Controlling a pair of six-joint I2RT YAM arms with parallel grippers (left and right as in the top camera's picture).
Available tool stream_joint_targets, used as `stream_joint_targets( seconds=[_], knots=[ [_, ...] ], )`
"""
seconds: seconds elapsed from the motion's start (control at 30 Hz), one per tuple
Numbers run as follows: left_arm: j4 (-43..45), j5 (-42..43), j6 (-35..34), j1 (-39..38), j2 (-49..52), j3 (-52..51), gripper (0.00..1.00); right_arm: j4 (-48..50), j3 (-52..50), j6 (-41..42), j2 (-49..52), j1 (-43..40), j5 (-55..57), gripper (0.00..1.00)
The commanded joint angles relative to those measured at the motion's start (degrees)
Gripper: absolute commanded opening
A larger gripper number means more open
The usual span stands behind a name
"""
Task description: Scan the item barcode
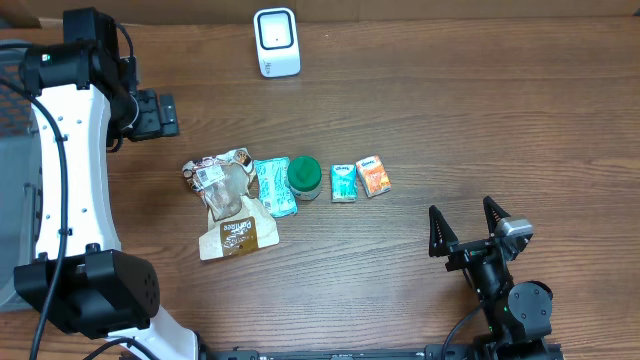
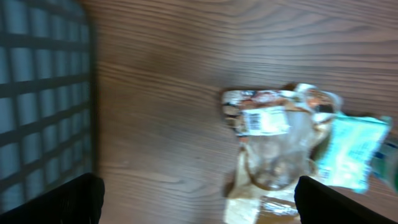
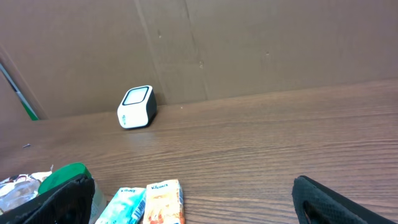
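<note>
**A:** Left pincer (image 1: 165,113)?

**B:** Spread wide and empty. It hovers off the far-left corner of the item row. Right pincer (image 1: 462,212) is also spread and empty, near the front right, well apart from everything.

**A:** Target?

**B:** My guess is the clear snack bag (image 2: 273,143), since the left wrist view looks down on it. It's at the left end of the row on the surface (image 1: 450,110). It touches the teal pouch (image 1: 273,186) on its right. Its near end looks to overlap the brown packet (image 1: 238,236).

**A:** Orientation?

**B:** Lying flat. Long axis runs roughly near-to-far, slightly skewed. The white barcode label (image 2: 266,121) sits at the far end, face up, with its long side across the bag.

**A:** How to do the grasp?

**B:**
- Come down over the near half and pinch across the short width, so the fingers stay off the bars.
- The film looks slack and crinkly, so take a firm fold, not the loose middle.
- Lift straight up first to clear the pouch and packet.
- The scanner (image 1: 277,42) stands at the far edge, well apart, window angled up toward the front.
- Present the label end to the window, turned to face it, with the film pulled flat.
</note>
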Motion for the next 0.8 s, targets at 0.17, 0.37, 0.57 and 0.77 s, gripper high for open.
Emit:
stream_joint_targets(
  seconds=[0.17,0.37,0.57,0.77],
  knots=[
    [3.5,-9.9,7.2,0.4,-0.1,0.0,1.00,0.4,-0.6,-0.2,-0.6,-0.2,0.5,1.00],
    [4.3,-9.8,8.2,2.5,-0.1,0.0,1.00,0.4,-0.6,-0.2,-0.6,-0.2,0.5,1.00],
    [6.0,-1.6,11.6,7.2,-0.1,0.0,1.00,0.3,-0.6,-0.2,-0.6,-0.2,0.5,1.00],
    [7.1,6.0,14.2,11.3,-0.1,0.0,1.00,0.4,-0.6,-0.2,-0.6,-0.2,0.5,1.00]
  ],
)
